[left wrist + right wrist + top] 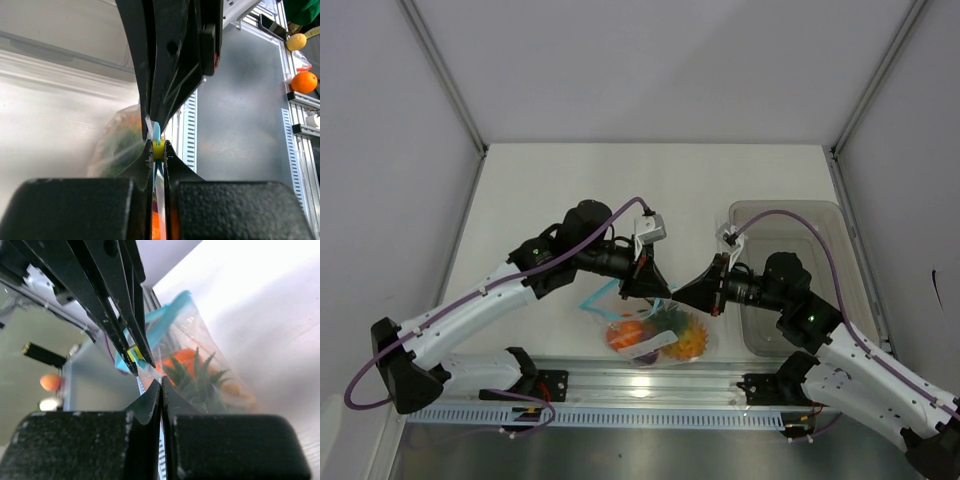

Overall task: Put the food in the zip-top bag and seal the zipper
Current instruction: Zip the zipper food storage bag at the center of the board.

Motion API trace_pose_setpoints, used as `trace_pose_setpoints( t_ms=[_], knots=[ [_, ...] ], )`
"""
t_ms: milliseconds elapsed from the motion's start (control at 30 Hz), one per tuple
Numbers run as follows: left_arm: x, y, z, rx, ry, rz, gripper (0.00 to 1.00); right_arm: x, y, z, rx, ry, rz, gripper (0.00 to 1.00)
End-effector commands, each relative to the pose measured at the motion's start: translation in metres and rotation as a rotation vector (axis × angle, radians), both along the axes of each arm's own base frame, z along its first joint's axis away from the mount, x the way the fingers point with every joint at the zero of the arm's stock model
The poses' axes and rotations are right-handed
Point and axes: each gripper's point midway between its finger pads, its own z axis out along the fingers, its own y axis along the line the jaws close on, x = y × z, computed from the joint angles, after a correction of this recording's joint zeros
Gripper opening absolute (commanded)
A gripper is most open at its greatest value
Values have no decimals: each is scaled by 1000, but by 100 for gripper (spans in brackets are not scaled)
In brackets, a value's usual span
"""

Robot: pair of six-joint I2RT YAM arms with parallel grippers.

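On the white table (570,190), just ahead of the slotted metal rail (620,385), sits the zip-top bag (655,348) with the toy foods inside it. An orange piece (625,335) lies to the left and the toy pineapple (688,342) to the right, its green crown pointing toward the far side. The zipper (603,300), a teal strip, loops out at the bag's far-left edge. The left gripper (655,290) and the right gripper (678,293) meet almost tip to tip over that far edge. A clear bin (820,215) stands at the right, partly behind the right arm.

From the left wrist, the left gripper's jaws are pressed nearly together. The teal zipper (156,132) and a small yellow slider (158,149) are nipped between them. The right gripper (150,117) reaches down from above with its jaws closed. Its tips meet the strip just above the slider, and a sliver of clear film shows there. The bag hangs to the left of the fingers, its contents a blur of orange and green.

From the right wrist, the right gripper's own jaws are closed tight at the bag's mouth edge. The left gripper (137,362) comes in from the upper left, clamped on the yellow slider (132,353) and the teal strip. Just beyond, through the clear plastic, the pineapple's spiky crown (197,371) lies against an orange piece (181,356).
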Motion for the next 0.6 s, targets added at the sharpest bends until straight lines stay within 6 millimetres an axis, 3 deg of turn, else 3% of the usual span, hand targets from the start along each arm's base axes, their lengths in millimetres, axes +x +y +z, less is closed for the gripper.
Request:
trace_pose_setpoints(
  t_ms=[0, 100, 267, 400, 467, 567],
  knots=[
    [-12, 15, -7, 29, 28, -7, 1, 20, -11, 29, 111, -42, -123, 0],
    [-13, 18, -12, 37, 31, 0, 1, 18, -14, 28, 114, -43, -117, 0],
    [-12, 14, -7, 25, 36, -11, 0, -17, 3, 21, 93, -43, 150, 0],
    [-10, 7, 10, -3, 26, -31, 1, -32, 12, 16, 11, -83, 256, 38],
    [-10, 6, 11, -5, 29, -40, 1, -38, 14, 7, -48, -64, 291, 42],
    [-10, 3, 18, -12, 28, -50, 1, -38, 14, 13, -70, -111, 302, 43]
  ],
)
